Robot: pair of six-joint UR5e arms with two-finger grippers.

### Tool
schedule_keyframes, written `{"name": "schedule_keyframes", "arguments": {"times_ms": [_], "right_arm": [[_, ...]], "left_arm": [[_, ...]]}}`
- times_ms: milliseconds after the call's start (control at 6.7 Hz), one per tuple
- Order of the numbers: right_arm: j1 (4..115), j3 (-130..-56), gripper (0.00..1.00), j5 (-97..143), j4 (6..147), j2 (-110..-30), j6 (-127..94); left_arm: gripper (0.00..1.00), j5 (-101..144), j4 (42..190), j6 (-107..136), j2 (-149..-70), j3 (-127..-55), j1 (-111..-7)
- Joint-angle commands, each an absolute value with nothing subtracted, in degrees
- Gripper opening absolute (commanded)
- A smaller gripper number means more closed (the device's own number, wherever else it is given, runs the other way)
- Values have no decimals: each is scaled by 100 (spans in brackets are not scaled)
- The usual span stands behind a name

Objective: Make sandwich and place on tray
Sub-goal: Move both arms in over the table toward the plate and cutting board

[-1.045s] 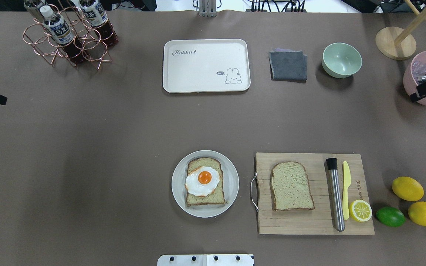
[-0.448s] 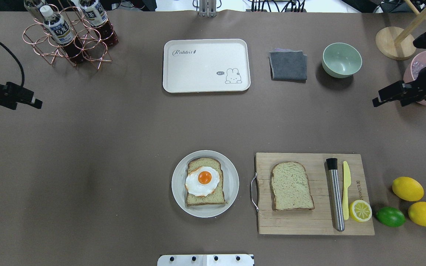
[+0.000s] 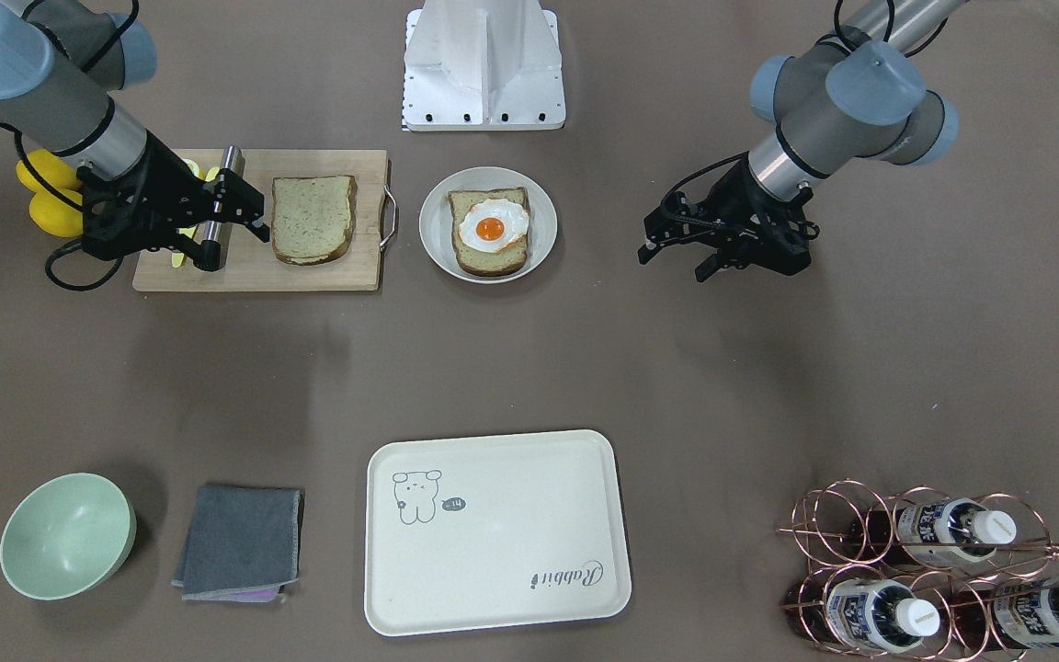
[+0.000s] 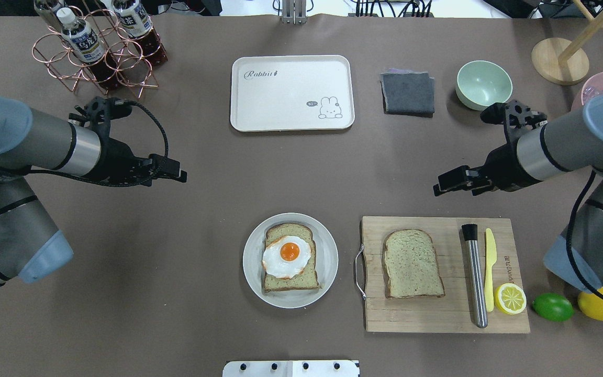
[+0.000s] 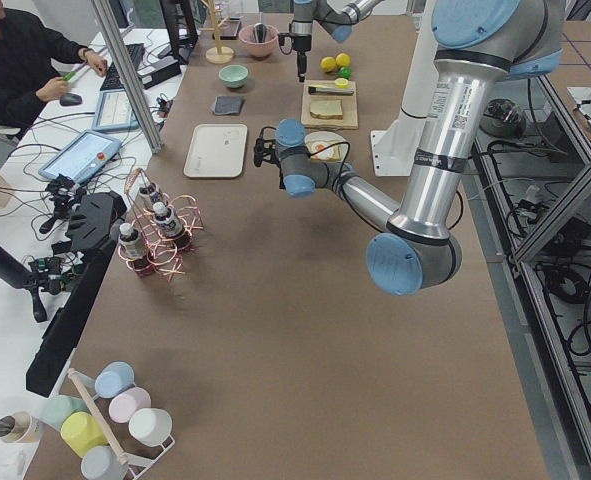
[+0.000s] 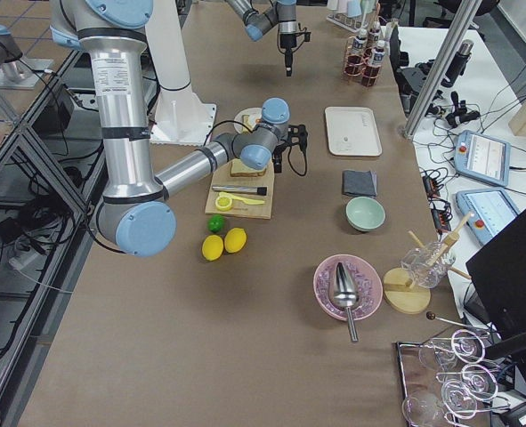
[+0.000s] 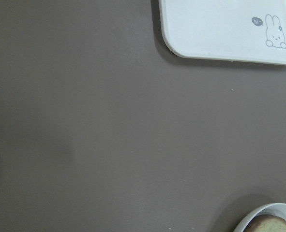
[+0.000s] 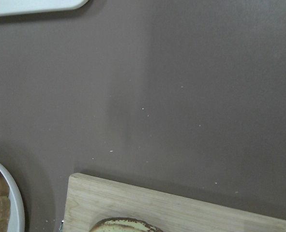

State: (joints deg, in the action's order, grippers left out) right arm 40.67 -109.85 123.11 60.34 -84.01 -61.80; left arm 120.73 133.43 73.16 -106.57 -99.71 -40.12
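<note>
Quick colour rundown for you. The cream-white rectangular tray [image 4: 280,104] carries a thin grey bunny outline and grey "Rabbit" script. The bare square bread slice [image 4: 413,264] is pale greenish-tan, speckled, with a brown crust. The egg-topped bread slice [image 4: 291,283] is coloured the same, and its fried egg [image 4: 287,257] is white with an orange yolk. The round plate [image 4: 330,262] is plain white, and the wooden cutting board [image 4: 437,317] is light tan with streaky grain. You'll also spot a pale yellow plastic knife [image 4: 490,262], a steel rod with a black tip [image 4: 475,283], a green lime [image 4: 552,307], a mint-green bowl [image 4: 483,85] and a dark grey folded cloth [image 4: 408,93]. The tabletop [image 4: 176,288] is flat brown.
</note>
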Motion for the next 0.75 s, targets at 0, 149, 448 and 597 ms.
{"name": "schedule_keyframes", "arguments": {"times_ms": [0,149,448,597], "right_arm": [[3385,-11065,98,11909,6021,-8411,-6573],[3358,-11083,99,11935,6021,-8402,-6574],[3331,-11205,99,12005,6029,-8376,-6522],[3357,-11215,99,11997,6029,-8263,-6574]], "left_arm": [[98,11979,13359,7427,-10723,-10011,-3894],[98,11971,13359,7427,-10723,-10011,-3894],[98,11971,13351,7479,-10827,-10019,-3902],[98,11962,13368,7445,-10950,-10020,-3911]]}}
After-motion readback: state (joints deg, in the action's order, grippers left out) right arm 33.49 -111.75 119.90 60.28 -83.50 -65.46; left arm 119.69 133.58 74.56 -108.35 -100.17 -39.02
